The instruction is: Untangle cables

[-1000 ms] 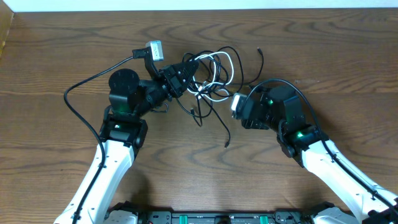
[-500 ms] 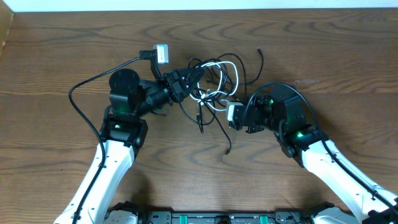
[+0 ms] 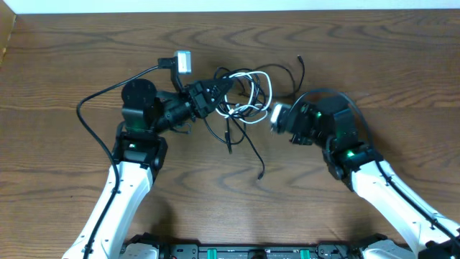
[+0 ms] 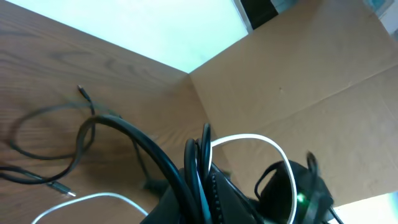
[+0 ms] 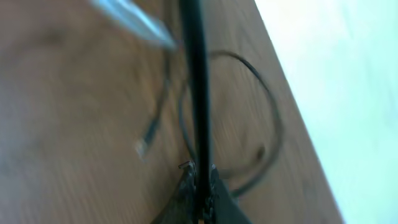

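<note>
I see the cables [image 3: 241,97] knotted mid-table [image 3: 72,187] between both arms. My left gripper [image 3: 215,90] pinches several black strands, and my right gripper [image 5: 200,179] is clamped on one. The white cable [image 3: 263,78] loops across them, with cardboard [image 4: 298,81] behind.

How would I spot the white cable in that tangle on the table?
Look at the middle of the wooden table, where a knot of thin cords is bunched up. Looping through it is the white cable; every other cord there is black.
</note>
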